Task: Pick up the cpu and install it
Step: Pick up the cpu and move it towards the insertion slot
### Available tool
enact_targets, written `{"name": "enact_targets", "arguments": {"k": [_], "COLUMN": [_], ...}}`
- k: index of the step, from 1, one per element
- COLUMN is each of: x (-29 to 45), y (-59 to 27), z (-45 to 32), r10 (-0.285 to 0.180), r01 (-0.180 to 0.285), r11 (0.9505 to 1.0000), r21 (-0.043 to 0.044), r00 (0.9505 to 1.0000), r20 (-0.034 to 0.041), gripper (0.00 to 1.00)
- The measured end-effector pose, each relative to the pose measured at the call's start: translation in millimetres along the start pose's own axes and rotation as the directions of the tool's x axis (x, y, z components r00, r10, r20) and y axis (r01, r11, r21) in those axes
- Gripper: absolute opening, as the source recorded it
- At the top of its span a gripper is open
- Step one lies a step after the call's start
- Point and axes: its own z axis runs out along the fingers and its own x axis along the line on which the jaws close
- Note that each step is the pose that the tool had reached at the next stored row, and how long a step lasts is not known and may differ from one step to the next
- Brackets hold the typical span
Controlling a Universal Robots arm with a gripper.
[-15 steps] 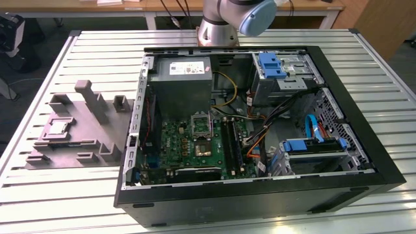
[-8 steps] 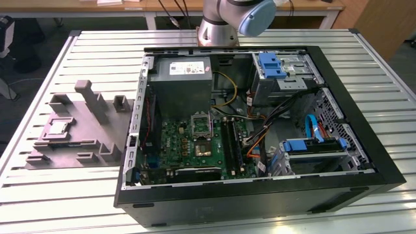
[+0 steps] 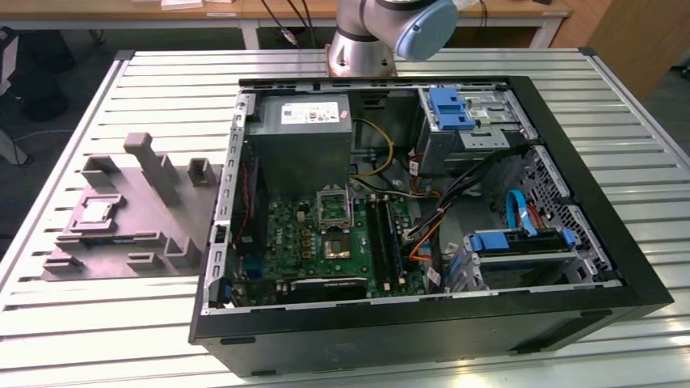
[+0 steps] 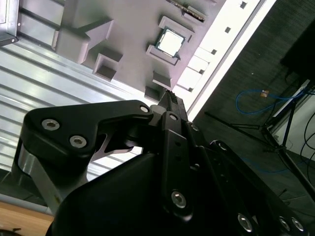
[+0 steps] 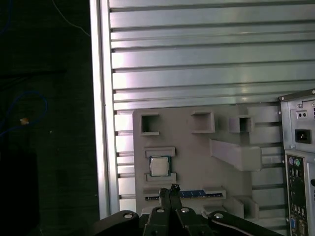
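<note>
From my station, the cpu (image 3: 95, 212) lies flat, pale metal top up, in a square pocket of the grey moulded tray (image 3: 129, 236), held between two low raised ledges. Both wrist views show it there as well (image 4: 170, 43) (image 5: 158, 166). Nothing is touching it. The tray rests on the slatted metal table (image 3: 161, 89), just beside the open computer case (image 3: 431, 331) on the exterior view's left, with its upright posts on the side nearer the case. In both wrist views, the gripper (image 5: 173, 188) (image 4: 170, 94) hangs above the tray, clear of the cpu. Its two black fingers are pressed together at the tips and I see nothing gripped between them. Inside the case, the green motherboard (image 3: 323, 242) lies flat with the silver socket frame (image 3: 332, 205) near its middle, below the grey power supply box (image 3: 307, 129). The arm (image 3: 377, 32) rises from the table at the far edge of the case in the exterior view.
</note>
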Motion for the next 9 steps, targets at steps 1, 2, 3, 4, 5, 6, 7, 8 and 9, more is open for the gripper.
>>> {"name": "enact_targets", "arguments": {"k": [1,2,3,4,5,6,7,8,9], "x": [0.0,0.1,0.1,0.1,0.1,0.2,0.2,0.2,0.3], "y": [0.0,0.0,0.0,0.0,0.0,0.0,0.0,0.0,0.0], "z": [0.0,0.0,0.0,0.0,0.0,0.0,0.0,0.0,0.0], "r10": [0.000,0.000,0.000,0.000,0.000,0.000,0.000,0.000,0.000], "r01": [0.000,0.000,0.000,0.000,0.000,0.000,0.000,0.000,0.000], "r11": [1.0000,1.0000,1.0000,1.0000,1.0000,1.0000,1.0000,1.0000,1.0000], "r21": [0.0000,-0.0001,0.0000,0.0000,0.0000,0.0000,0.0000,0.0000,0.0000], "r00": [1.0000,1.0000,1.0000,1.0000,1.0000,1.0000,1.0000,1.0000,1.0000], "r20": [0.0000,0.0000,0.0000,0.0000,0.0000,0.0000,0.0000,0.0000,0.0000], "gripper": [0.11,0.11,0.11,0.11,0.11,0.11,0.11,0.11,0.11]}}
